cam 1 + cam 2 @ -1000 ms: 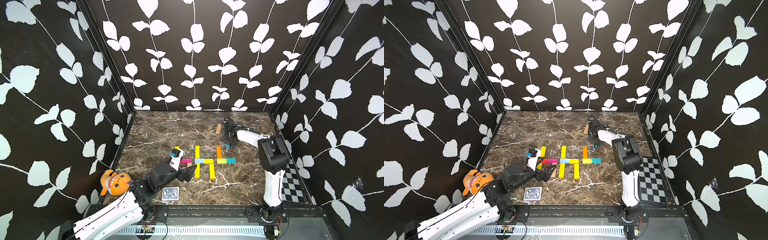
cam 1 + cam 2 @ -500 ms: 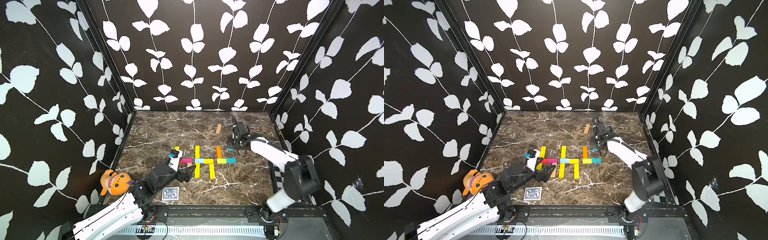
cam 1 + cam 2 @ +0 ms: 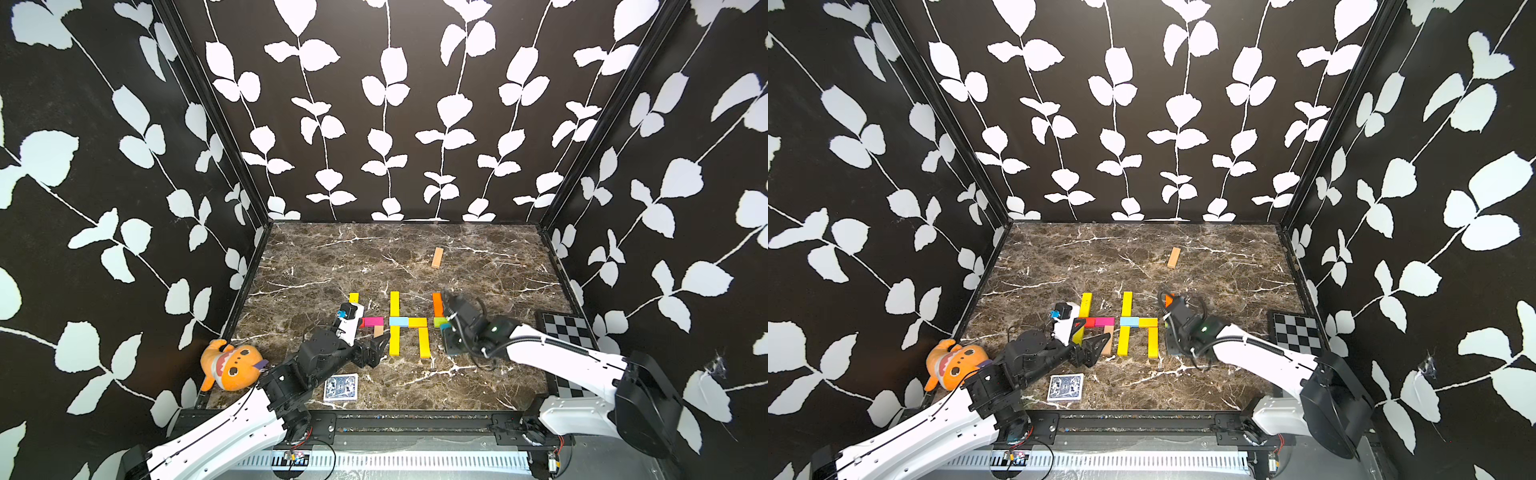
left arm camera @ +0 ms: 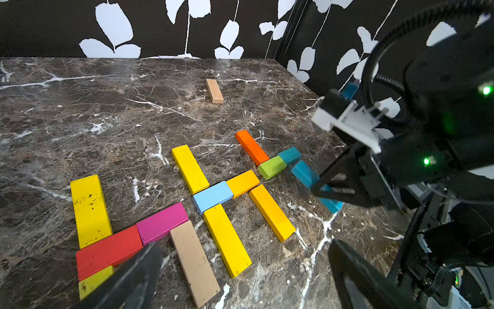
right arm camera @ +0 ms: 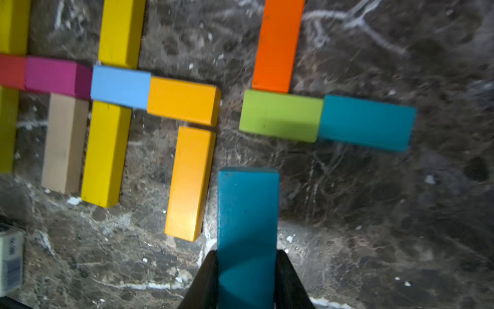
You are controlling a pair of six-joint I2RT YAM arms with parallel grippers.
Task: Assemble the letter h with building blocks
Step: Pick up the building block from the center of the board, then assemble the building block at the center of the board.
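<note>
My right gripper [image 5: 246,256] is shut on a teal block [image 5: 247,208], fingers pressed against its two long sides. The block's free end points at a green bar [image 5: 280,115], with a gap between them. The green bar joins an orange bar [image 5: 276,45] and a lying teal bar [image 5: 366,123]. Beside these lies a five-bar letter h of yellow, light blue [image 5: 120,87] and orange-yellow bars [image 3: 395,324]. Further left are yellow, red, pink [image 4: 161,222] and tan bars. My left gripper [image 4: 243,278] hovers open over bare marble near them.
A lone tan block [image 3: 437,257] lies toward the back of the marble table. A blue-patterned playing card [image 3: 340,387] lies near the front edge. An orange plush toy [image 3: 230,365] sits in the front left corner. A checkerboard [image 3: 567,328] lies at the right.
My right gripper has come forward from the back of the table to the near side of the green bar, carrying the teal block. The left arm has hardly moved.
</note>
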